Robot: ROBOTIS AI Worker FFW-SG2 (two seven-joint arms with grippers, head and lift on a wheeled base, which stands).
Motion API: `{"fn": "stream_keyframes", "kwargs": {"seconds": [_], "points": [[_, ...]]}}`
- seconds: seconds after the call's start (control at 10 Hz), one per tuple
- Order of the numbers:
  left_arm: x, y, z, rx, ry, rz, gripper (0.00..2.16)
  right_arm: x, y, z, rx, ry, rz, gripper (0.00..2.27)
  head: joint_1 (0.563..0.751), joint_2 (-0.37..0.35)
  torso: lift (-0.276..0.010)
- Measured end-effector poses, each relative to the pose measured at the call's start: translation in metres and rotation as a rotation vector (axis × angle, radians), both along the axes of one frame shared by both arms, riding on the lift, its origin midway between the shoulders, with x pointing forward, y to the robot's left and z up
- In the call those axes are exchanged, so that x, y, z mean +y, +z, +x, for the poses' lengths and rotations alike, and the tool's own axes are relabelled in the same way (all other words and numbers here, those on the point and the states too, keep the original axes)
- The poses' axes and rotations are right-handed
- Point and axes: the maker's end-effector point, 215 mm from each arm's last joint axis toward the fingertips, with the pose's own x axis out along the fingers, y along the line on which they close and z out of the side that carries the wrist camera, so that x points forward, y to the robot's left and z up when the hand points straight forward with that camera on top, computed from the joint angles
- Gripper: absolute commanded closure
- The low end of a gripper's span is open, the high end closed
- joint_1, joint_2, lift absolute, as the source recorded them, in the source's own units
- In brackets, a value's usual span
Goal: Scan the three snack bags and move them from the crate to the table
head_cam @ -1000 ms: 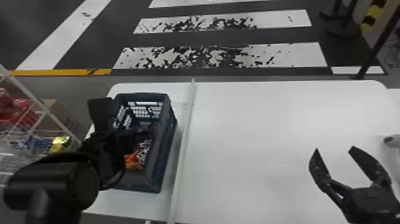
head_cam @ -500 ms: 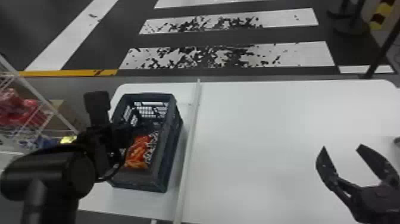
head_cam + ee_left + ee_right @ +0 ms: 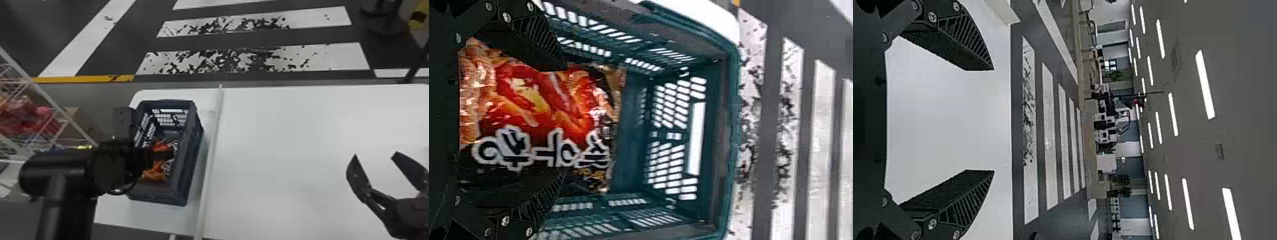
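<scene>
Left hand [image 3: 164, 155], nearer a snack bag [image 3: 544, 110]

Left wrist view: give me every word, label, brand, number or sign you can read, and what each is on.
Nothing can be quoted reliably.
Snack bag: large white lettering, too unclear to quote.
Same bag: smaller yellowish print near one corner, too small to read.
Crate: no print that I can make out.

Crate [image 3: 191, 153], table [image 3: 287, 159] and right gripper [image 3: 375, 154] all shifted a bit right in the head view. Left arm [image 3: 57, 169] sits higher at lower left, left gripper [image 3: 169, 155] farther right than before; more orange snack bag [image 3: 154, 174] showing than in the first frame.
</scene>
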Motion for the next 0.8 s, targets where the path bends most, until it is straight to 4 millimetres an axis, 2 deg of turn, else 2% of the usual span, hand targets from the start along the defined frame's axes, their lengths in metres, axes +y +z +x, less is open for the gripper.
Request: {"fn": "stream_keyframes", "kwargs": {"seconds": [0.4,0.8], "points": [[-0.006,-0.005,-0.016,0.146,-0.017,-0.016,0.2,0.005,0.007,0.0,-0.021,0.01,0.004,0.17,0.695,0.235,-0.062],[-0.003,-0.029,-0.02,0.222,-0.014,-0.023,0.2,0.008,0.008,0.001,-0.024,0.023,-0.004,0.17,0.695,0.247,-0.062]]}}
